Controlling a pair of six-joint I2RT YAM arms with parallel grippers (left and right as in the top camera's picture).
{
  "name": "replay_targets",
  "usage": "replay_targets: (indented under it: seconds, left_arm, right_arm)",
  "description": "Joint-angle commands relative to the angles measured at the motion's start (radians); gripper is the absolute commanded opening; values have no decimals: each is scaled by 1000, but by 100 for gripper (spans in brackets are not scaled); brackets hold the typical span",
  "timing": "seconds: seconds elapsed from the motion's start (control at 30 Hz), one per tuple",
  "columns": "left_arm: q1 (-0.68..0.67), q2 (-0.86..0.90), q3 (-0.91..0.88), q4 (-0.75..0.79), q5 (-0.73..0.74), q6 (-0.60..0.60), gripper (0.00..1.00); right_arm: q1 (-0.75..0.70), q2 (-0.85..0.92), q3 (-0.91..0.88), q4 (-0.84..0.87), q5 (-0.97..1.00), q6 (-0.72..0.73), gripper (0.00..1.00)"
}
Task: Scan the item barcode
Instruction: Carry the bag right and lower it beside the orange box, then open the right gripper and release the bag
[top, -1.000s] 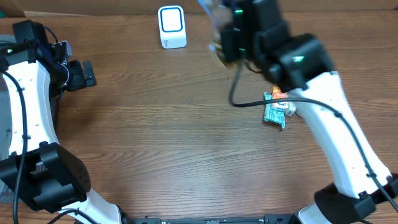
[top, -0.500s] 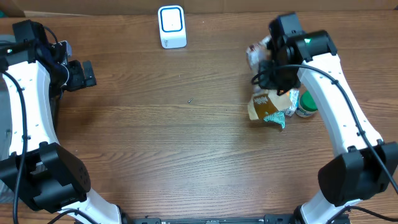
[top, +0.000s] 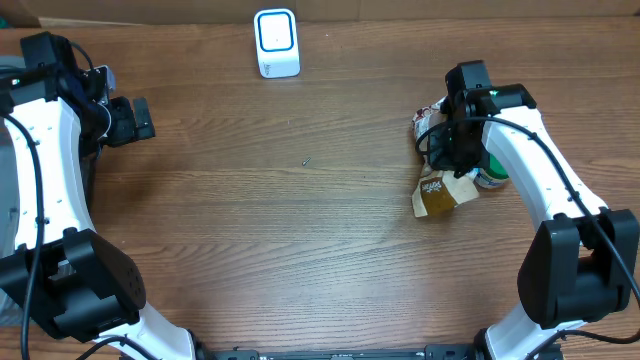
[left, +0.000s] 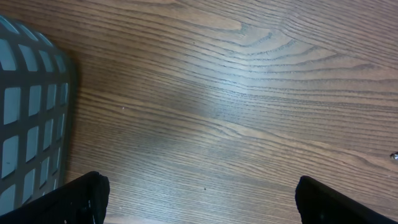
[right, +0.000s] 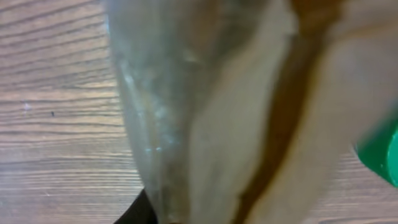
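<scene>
- Right of the scanner (top: 276, 42) and nearer me, well apart from it, the tan pouch (top: 437, 196) hangs from my right gripper over the surface (top: 300, 230); nothing faces the scanner window.
- My right gripper (top: 453, 158) holds the pouch. The pouch fills the wrist view.
- My left gripper (top: 138, 118), far left of the scanner: fingers wide, empty.
- Judgement: no scan under way now; whether this pouch is already scanned, unreadable.
- Count: one scanner, one tan pouch, one white packet (top: 428, 122), one green-lidded jar (top: 493, 177), one basket (left: 25, 124).
</scene>
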Motion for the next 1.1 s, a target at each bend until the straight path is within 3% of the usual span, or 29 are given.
replay_targets:
  seconds: [0.0, 0.1, 0.17, 0.27, 0.37, 0.53, 0.9, 1.07]
  left_arm:
    - [-3, -16, 22, 1, -2, 12, 100]
    - [-3, -16, 22, 1, -2, 12, 99]
    - [-3, -16, 22, 1, -2, 12, 100]
    - [-3, -16, 22, 1, -2, 12, 99]
    - [-3, -16, 22, 1, -2, 12, 100]
    - [-3, -16, 22, 1, -2, 12, 100]
    - [-3, -16, 22, 1, -2, 12, 100]
    - [-3, -16, 22, 1, -2, 12, 100]
  right_arm:
    - [0, -3, -5, 6, 22, -6, 25]
    - [-1, -3, -4, 5, 32, -6, 26]
    - [-3, -3, -2, 2, 39, -6, 33]
    - [-4, -3, 19, -21, 39, -6, 36]
    - [-4, -3, 74, -74, 56, -6, 49]
    - [-4, -3, 177, -160, 65, -6, 60]
    - [-2, -3, 463, -384, 44, -6, 64]
    - [-2, -3, 532, -416, -119, -6, 64]
